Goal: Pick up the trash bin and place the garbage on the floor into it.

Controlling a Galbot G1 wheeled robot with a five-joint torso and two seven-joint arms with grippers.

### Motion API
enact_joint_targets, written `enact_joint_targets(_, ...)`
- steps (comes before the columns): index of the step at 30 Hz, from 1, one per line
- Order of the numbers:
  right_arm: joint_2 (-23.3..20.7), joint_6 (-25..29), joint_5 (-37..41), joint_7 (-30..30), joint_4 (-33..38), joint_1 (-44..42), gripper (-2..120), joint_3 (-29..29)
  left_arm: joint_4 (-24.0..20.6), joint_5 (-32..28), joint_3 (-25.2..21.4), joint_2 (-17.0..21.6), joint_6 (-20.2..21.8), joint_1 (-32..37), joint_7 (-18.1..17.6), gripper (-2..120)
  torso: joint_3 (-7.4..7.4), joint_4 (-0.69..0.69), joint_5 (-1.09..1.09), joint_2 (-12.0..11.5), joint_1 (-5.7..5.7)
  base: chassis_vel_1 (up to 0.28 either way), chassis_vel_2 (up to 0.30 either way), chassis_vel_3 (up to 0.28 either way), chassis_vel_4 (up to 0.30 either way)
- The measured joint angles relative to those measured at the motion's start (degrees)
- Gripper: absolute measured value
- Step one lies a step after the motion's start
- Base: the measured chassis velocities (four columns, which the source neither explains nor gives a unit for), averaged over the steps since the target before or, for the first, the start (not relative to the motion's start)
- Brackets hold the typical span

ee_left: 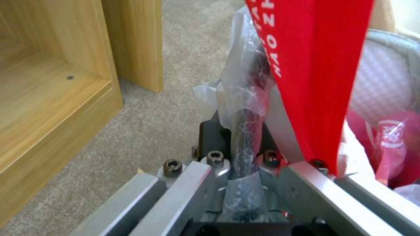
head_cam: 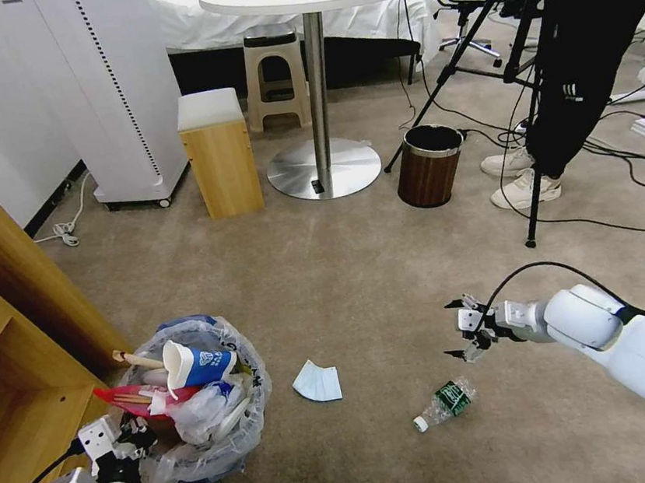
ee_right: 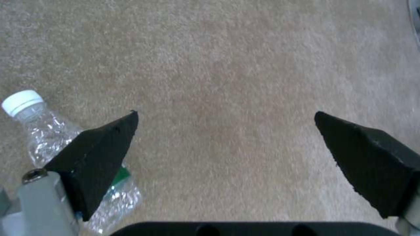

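The trash bin (head_cam: 219, 434), lined with a crinkled clear bag, is at the lower left, stuffed with a paper cup (head_cam: 195, 364), a red wrapper (head_cam: 126, 399) and a wooden stick. My left gripper (head_cam: 130, 440) is shut on its near rim. The left wrist view shows the bag-covered rim (ee_left: 245, 108) pinched in that gripper (ee_left: 242, 141), beside the red wrapper (ee_left: 315, 65). On the carpet lie a pale blue paper (head_cam: 317, 381) and a clear bottle (head_cam: 444, 403). My right gripper (head_cam: 459, 328) hovers open just above and beyond the bottle (ee_right: 35, 131), with bare carpet between its fingertips (ee_right: 225, 118).
A wooden shelf unit (head_cam: 7, 351) stands close on the left of the bin. Farther off are a brown wood-grain bin (head_cam: 428, 166), a round table's metal base (head_cam: 324, 168), a wooden box (head_cam: 219, 152), tripod legs (head_cam: 533, 200), a person's shoes (head_cam: 524, 189) and floor cables.
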Motion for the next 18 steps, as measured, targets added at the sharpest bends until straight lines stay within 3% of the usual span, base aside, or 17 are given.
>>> enact_joint_targets(6,0.6,0.9,1.3,-0.6,1.6,1.3,100,-3.6,0.2,0.4,0.0,-0.3,0.0,0.2,0.0,0,0.0,-0.01,0.0,0.0,0.0,0.0,0.0,0.0,0.0)
enact_joint_targets(11,-1.2,0.3,2.5,-1.1,6.5,1.9,100,-3.9,0.4,0.4,-0.1,-0.2,0.0,-0.2,0.0,0,-0.01,0.0,-0.01,0.0,0.0,0.0,0.0,0.0,0.0)
enact_joint_targets(18,-4.2,1.1,1.9,-0.4,6.9,1.0,100,-4.0,0.7,0.3,-0.2,0.1,0.3,-0.6,-0.2,0,-0.01,-0.02,-0.01,0.0,0.0,0.0,0.0,0.0,0.0)
